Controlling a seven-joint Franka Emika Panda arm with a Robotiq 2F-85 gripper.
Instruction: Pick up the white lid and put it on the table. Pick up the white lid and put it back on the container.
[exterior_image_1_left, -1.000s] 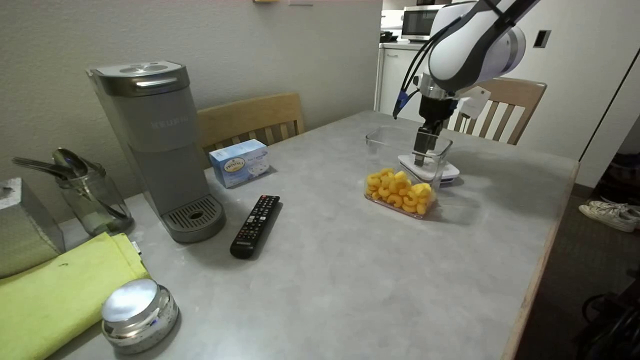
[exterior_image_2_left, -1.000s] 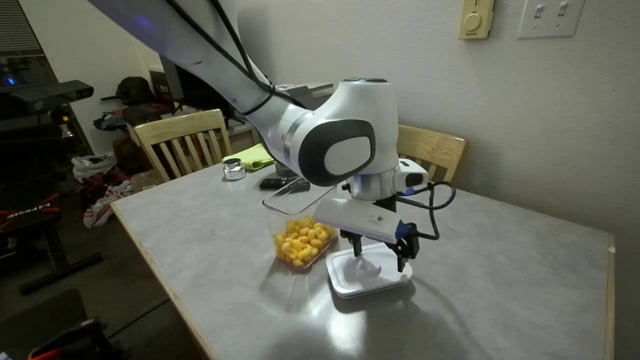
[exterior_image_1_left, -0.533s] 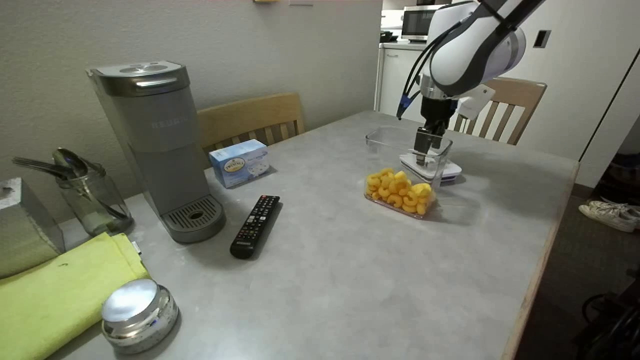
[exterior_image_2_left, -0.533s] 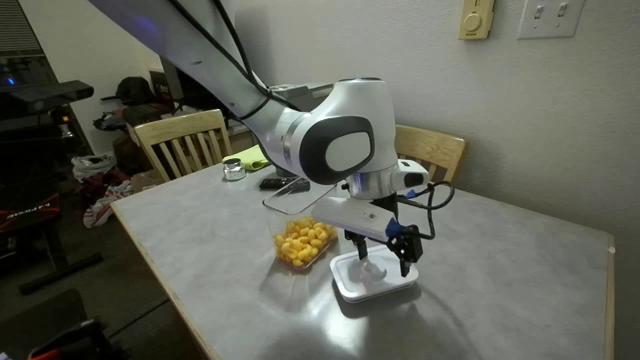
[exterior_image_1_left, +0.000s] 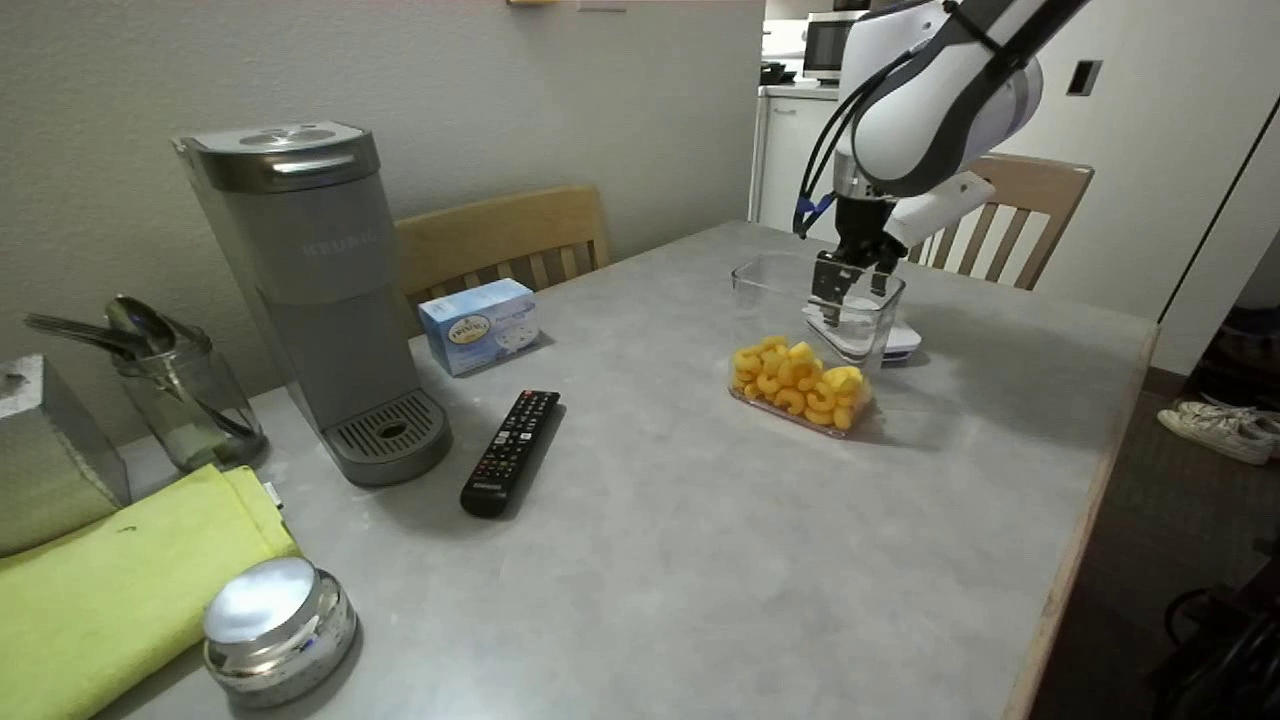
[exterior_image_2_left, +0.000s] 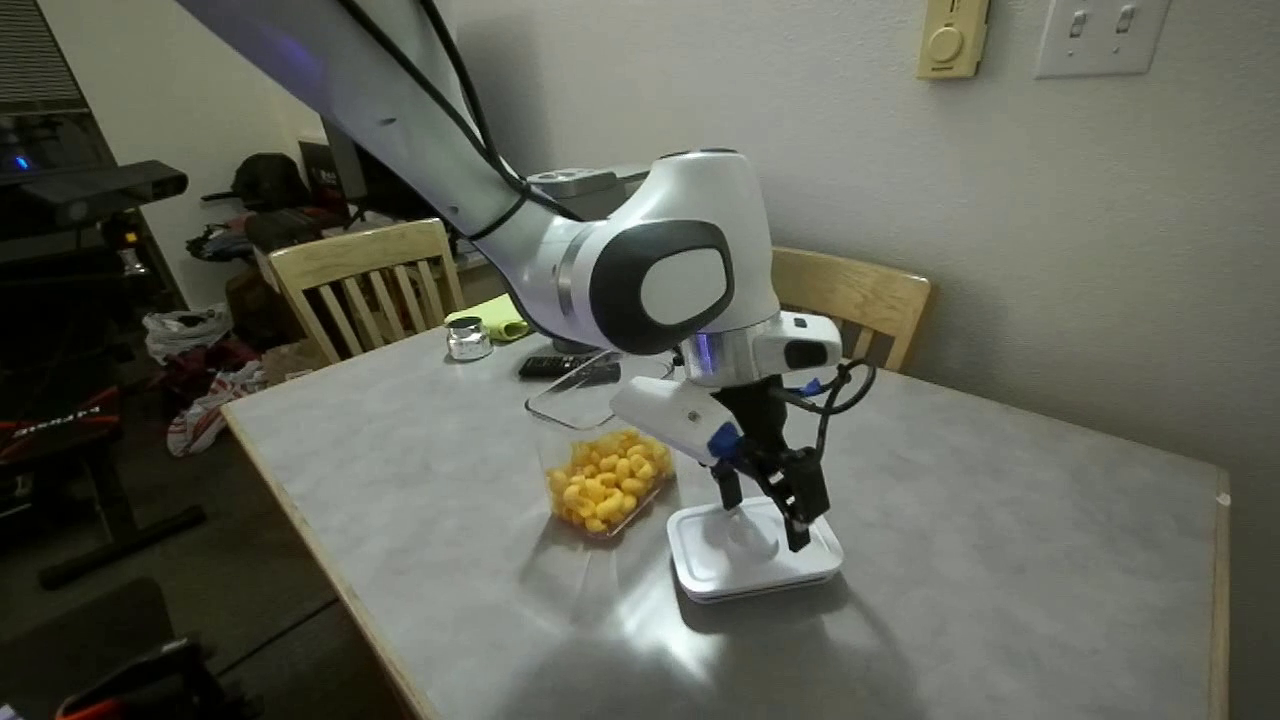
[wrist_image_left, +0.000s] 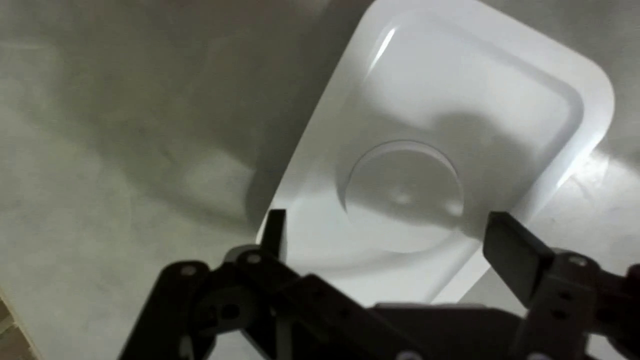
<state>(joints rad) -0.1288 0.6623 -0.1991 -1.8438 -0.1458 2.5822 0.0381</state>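
Jaws spread above the white lid (wrist_image_left: 440, 125)

I have the jaws wide apart and slightly tilted above the lid. In the wrist view each one overlaps a long edge of it, and a shadow crosses the circle at its centre. Whether either tip touches the plastic, I cannot tell from here. The lid lies flat on the worktop (exterior_image_2_left: 1000, 520), raised rim upward. Just beside it stands the container (exterior_image_1_left: 765, 318), clear, upright and open at the top, its lower part filled with yellow curled puffs (exterior_image_1_left: 800, 385); in an exterior view I see part of the lid through its wall. My white arm (exterior_image_2_left: 665, 290) reaches down to all this from above.

Farther along the worktop I make out a black Samsung remote (exterior_image_1_left: 510, 453), then a blue Twinings box (exterior_image_1_left: 480, 327) and a grey Keurig coffee maker (exterior_image_1_left: 320, 270). Near the coffee maker a glass jar (exterior_image_1_left: 165, 430) holds cutlery (exterior_image_1_left: 142, 320), and a lime-yellow cloth (exterior_image_1_left: 130, 590) lies with a round silver tin (exterior_image_1_left: 280, 630) just beside it. Wooden chairs (exterior_image_2_left: 355, 250) stand around the worktop, and white sneakers (exterior_image_1_left: 1220, 432) rest on the floor (exterior_image_1_left: 1150, 520).
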